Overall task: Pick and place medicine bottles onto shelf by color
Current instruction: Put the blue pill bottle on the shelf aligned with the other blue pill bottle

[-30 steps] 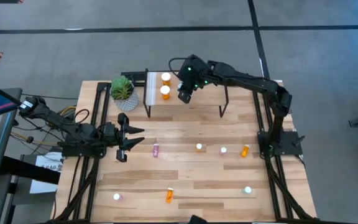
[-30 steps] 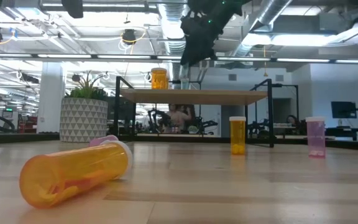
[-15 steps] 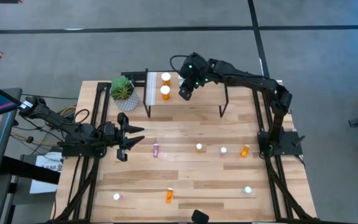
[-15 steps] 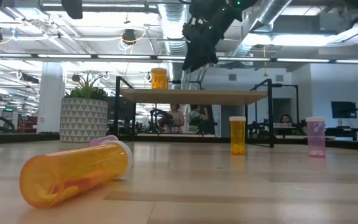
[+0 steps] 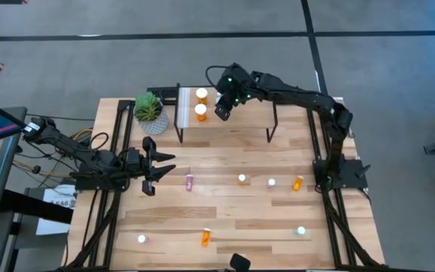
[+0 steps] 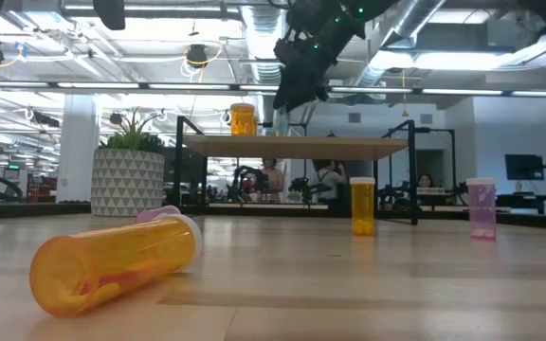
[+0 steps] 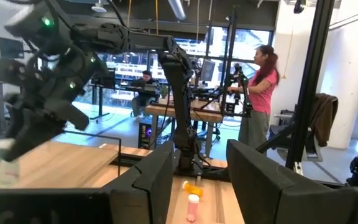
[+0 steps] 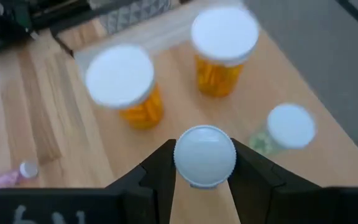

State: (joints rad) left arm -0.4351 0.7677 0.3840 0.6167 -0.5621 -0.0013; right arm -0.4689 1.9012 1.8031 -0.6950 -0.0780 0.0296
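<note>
We see the right tool [image 5: 223, 112] above the shelf [image 5: 232, 125], its fingers [image 8: 161, 167] clenched on a small bottle [image 8: 204, 155] with a white cap, whose body we cannot make out. Just beyond it on the shelf stand two orange bottles [image 5: 201, 112], full of orange pills, and one small green bottle [image 8: 284, 129], close together near the shelf's white end. The rest of the shelf board lies bare toward its far legs. Since half a second ago the right tool has shifted slightly toward the orange bottles. The left tool [image 5: 154, 167] hangs over the table's [image 5: 232, 219] left side, fingers spread and empty, unchanged from before. Loose bottles are scattered well apart on the table: a pink one [image 5: 189, 181] near the left tool, an orange one [image 5: 297, 182] lying at the right, another orange one [image 5: 205, 238] lying near the front edge. A potted plant [image 5: 149, 112] stands beside the shelf.
</note>
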